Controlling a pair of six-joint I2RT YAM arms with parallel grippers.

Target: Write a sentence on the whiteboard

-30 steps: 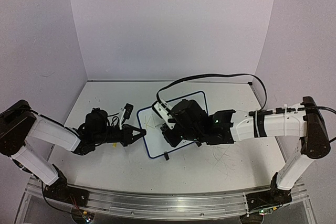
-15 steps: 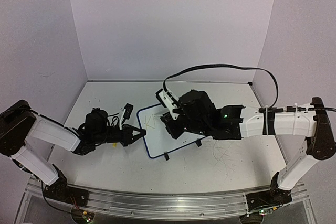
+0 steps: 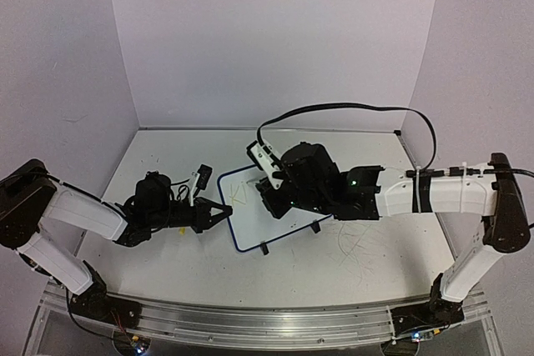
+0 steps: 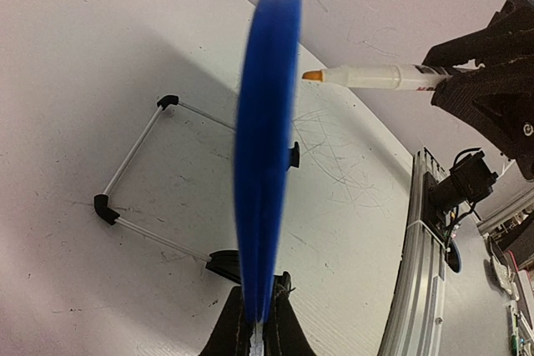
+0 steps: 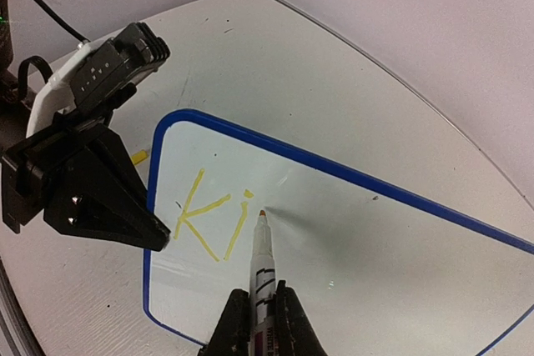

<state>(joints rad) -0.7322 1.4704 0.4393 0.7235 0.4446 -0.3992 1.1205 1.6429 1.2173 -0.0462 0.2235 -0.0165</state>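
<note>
For a clean next letter, we should press lightly, with the small blue-framed whiteboard (image 5: 375, 239) braced firmly. Our right fingers (image 5: 236, 327), lower centre of the wrist view, pinch a white orange-tipped marker (image 5: 260, 277). Its tip sits just right of the yellow-green handwritten sentence (image 5: 209, 218), so far "Ki". Our left fingers (image 4: 238, 333) clamp the board's edge.

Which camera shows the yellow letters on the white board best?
The right wrist camera: the yellow letters read "Ki" on the blue-framed whiteboard. The top camera shows only faint marks; the left wrist camera sees the board edge-on, no letters.
</note>
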